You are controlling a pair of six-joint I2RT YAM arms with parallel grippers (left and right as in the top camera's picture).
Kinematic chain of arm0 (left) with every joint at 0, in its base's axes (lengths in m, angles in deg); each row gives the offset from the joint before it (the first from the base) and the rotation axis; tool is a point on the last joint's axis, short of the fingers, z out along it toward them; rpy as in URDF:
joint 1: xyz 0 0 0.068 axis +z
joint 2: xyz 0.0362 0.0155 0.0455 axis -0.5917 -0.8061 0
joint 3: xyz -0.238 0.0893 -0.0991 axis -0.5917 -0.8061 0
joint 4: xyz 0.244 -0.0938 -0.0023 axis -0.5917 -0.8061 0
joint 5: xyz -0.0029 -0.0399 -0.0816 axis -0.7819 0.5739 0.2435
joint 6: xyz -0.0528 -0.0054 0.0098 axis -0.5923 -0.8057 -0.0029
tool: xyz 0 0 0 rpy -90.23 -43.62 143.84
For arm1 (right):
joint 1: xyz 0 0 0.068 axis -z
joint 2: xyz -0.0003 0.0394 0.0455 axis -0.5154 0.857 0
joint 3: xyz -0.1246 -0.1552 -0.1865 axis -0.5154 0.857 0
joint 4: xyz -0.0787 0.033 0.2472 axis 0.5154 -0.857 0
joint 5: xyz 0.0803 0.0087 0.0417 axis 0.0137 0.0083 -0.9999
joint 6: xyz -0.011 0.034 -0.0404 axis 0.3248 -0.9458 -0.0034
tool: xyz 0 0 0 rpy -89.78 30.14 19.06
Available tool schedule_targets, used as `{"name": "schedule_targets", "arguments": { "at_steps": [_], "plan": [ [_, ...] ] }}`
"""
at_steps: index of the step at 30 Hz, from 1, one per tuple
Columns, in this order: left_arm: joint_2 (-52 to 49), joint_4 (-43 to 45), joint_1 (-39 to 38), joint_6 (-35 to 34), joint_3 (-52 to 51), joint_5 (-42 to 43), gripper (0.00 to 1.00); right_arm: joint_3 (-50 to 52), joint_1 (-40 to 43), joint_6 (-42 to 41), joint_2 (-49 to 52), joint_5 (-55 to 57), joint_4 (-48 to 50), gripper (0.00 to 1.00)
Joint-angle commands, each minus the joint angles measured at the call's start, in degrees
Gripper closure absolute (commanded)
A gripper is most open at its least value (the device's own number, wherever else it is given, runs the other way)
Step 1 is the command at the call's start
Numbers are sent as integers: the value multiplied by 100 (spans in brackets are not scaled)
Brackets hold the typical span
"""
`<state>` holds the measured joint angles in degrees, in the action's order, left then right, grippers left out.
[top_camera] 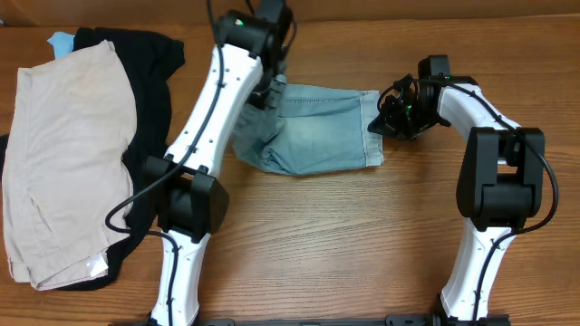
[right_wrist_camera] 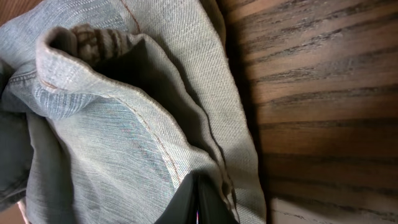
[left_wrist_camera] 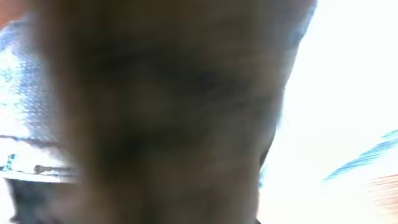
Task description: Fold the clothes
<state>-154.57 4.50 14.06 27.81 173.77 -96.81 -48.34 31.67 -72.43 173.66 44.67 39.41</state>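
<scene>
The light-blue denim shorts [top_camera: 317, 131] lie folded in the middle of the table, with the left part bunched. My left gripper [top_camera: 269, 91] is raised over the shorts' upper-left corner. Its wrist view is filled by a dark blur with a strip of denim [left_wrist_camera: 25, 106] at the left, so its jaws are hidden. My right gripper [top_camera: 388, 118] is at the shorts' right edge. In the right wrist view its fingers [right_wrist_camera: 198, 202] are pressed together on a fold of the denim [right_wrist_camera: 124, 137] next to the hem seam.
Beige shorts [top_camera: 63, 154] lie on a black garment [top_camera: 149, 72] at the left of the table. A bit of blue cloth [top_camera: 60, 42] shows at the back left. Bare wood [right_wrist_camera: 323, 93] lies right of the shorts.
</scene>
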Motion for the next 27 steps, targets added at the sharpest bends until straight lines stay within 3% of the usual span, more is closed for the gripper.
{"name": "schedule_targets", "arguments": {
  "at_steps": [1, 11, 17, 23, 25, 27],
  "plan": [
    [245, 219, -153, -321, -195, 835, 94, 116, -63, -7, 310, 404, -125, 96],
    [245, 671, -461, -651, -221, 1838, 96, 116, -63, -9, 310, 520, -136, 96],
    [245, 752, -817, -772, -225, 1884, 96, 116, -63, -9, 310, 520, -133, 96],
    [245, 938, -1211, -778, -225, 1878, 87, 116, -63, -9, 310, 520, -149, 96],
    [245, 999, -1298, -887, -225, 1751, 75, 116, -63, -9, 310, 522, -155, 96],
    [245, 1029, -1349, -1078, -225, 1434, 44, 116, -63, -9, 310, 518, -153, 96]
  ]
}}
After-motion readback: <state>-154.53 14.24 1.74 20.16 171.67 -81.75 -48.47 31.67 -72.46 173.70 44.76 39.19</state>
